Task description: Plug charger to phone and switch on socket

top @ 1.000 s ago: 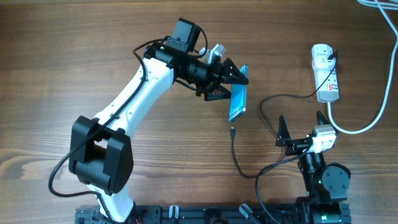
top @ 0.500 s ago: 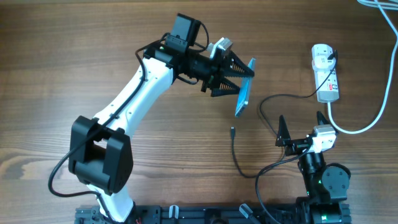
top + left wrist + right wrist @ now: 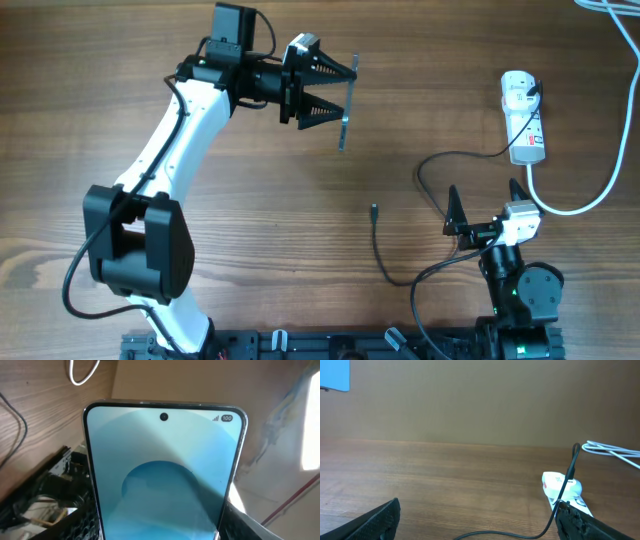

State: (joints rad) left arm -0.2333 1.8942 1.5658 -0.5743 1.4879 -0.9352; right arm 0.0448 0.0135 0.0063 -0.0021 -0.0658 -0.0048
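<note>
My left gripper (image 3: 345, 90) is shut on the phone (image 3: 343, 135) and holds it in the air above the far middle of the table, edge-on to the overhead camera. In the left wrist view the phone's teal screen (image 3: 162, 470) fills the frame between my fingers. The charger's plug tip (image 3: 374, 210) lies on the table, its thin black cable (image 3: 430, 160) looping back to the white socket (image 3: 524, 120) at the far right. My right gripper (image 3: 485, 205) is open and empty near the front right. Its wrist view shows the socket (image 3: 560, 485) and the cable (image 3: 520, 535) ahead.
A thick white cord (image 3: 600, 195) curves from the socket along the table's right edge. Bare wooden tabletop (image 3: 250, 220) lies between the arms. The arm bases stand at the front edge.
My left arm has swung left and toward the far side, carrying the phone away from the plug tip and turning it edge-on. The right arm and cable have not moved.
</note>
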